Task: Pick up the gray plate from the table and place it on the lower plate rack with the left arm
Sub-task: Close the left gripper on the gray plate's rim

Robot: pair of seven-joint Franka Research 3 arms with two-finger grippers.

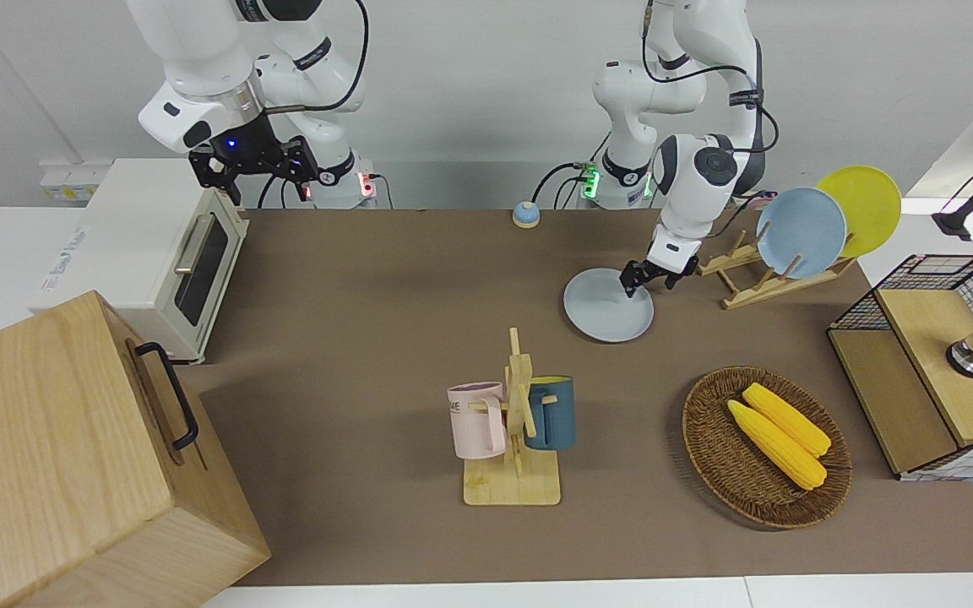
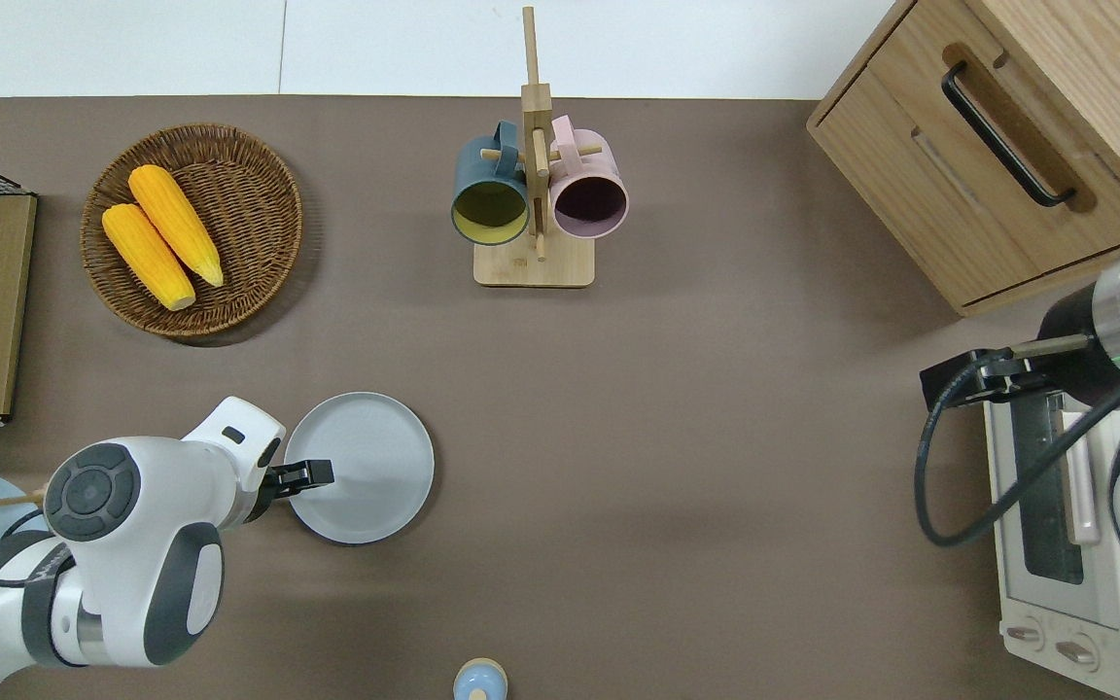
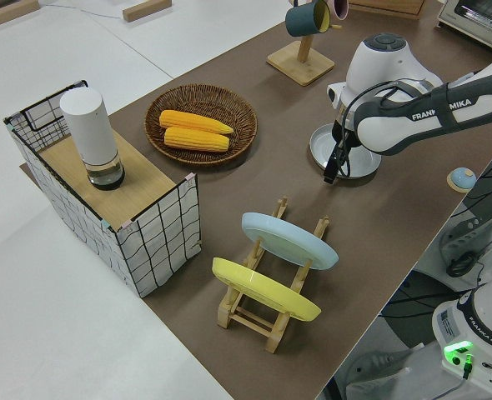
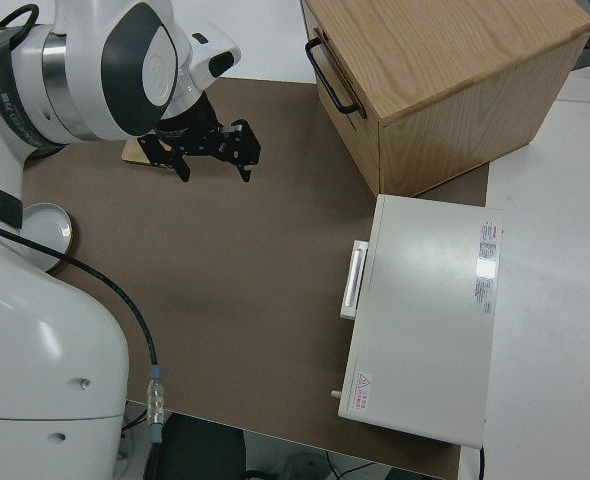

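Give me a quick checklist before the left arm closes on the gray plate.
1. Left pincer at the gray plate's rim: ok.
2. Plate flat on the table: ok.
3. Fingers straddling the rim: cannot tell.
4. Free slots on the lower plate rack, nearer its robot-side end than the blue plate: ok.
5. Right arm parked, right pincer open: ok.

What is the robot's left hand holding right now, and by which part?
Apparently nothing yet: the left hand sits at the gray plate's rim, the plate flat on the table; it is open and not gripping.
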